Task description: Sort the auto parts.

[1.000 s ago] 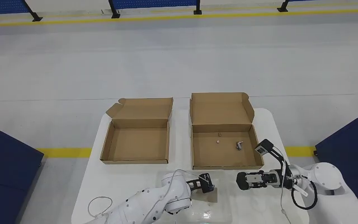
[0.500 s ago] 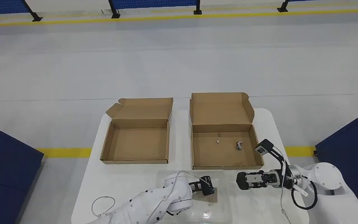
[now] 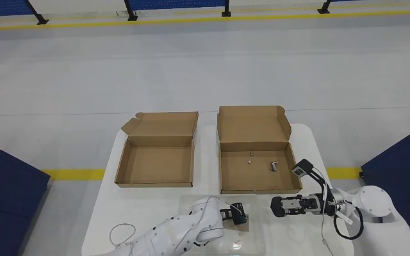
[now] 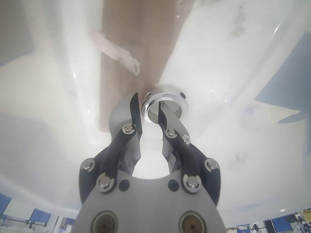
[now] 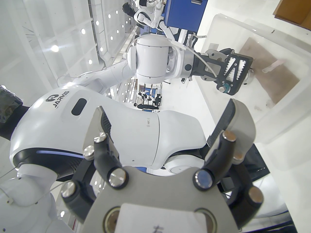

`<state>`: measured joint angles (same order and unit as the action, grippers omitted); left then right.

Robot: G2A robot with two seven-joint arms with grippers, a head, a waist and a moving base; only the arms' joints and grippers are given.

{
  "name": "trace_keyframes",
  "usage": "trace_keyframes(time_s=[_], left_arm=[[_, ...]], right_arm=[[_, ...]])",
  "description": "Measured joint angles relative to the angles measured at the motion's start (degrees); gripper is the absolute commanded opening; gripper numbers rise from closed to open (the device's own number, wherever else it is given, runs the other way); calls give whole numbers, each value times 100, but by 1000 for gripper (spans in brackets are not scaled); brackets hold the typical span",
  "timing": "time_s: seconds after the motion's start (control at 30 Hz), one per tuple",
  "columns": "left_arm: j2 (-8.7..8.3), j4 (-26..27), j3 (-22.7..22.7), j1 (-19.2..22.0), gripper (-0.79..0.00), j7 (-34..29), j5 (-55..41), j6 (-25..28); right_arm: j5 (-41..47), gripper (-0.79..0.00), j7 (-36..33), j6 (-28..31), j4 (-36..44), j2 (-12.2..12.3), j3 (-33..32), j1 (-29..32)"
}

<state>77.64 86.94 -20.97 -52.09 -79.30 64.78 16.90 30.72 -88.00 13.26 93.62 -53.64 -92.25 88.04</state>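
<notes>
Two grippers sit at the near edge of the table. The left gripper is down inside a clear plastic bin. Its jaws are narrow but not pinched: one finger stands outside the rim of a metal ring, the other inside its bore, with a gap showing. The metal ring lies at the edge of a brown cardboard sheet on the bin floor, near a pale plastic clip. The right gripper hovers just beside the bin, jaws spread wide and holding nothing. Farther back, two open cardboard boxes stand side by side with lids up: the left box, and the right box, which holds three small parts on its floor.
</notes>
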Motion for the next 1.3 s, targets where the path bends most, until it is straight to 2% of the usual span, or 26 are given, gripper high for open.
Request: trace_keyframes(time_s=[0.4,0.5,0.53,0.57,0.87,1.07,1.3], left_arm=[[59,-48,-35,-39,-613,-106,41,50],[84,-114,-41,-47,-643,-41,-7,90],[92,-138,-43,-45,-683,-22,-11,96],[100,-160,-45,-44,-785,-4,-15,100],[140,-192,-135,-58,-785,180,80,-9],[56,22,-358,-163,-785,212,-40,140],[-255,762,-1074,-434,-785,452,-562,898]], right_arm=[[0,0,0,0,0,0,0,0],[0,0,0,0,0,0,0,0],[0,0,0,0,0,0,0,0],[0,0,0,0,0,0,0,0],[0,0,0,0,0,0,0,0],[0,0,0,0,0,0,0,0],[0,0,0,0,0,0,0,0]])
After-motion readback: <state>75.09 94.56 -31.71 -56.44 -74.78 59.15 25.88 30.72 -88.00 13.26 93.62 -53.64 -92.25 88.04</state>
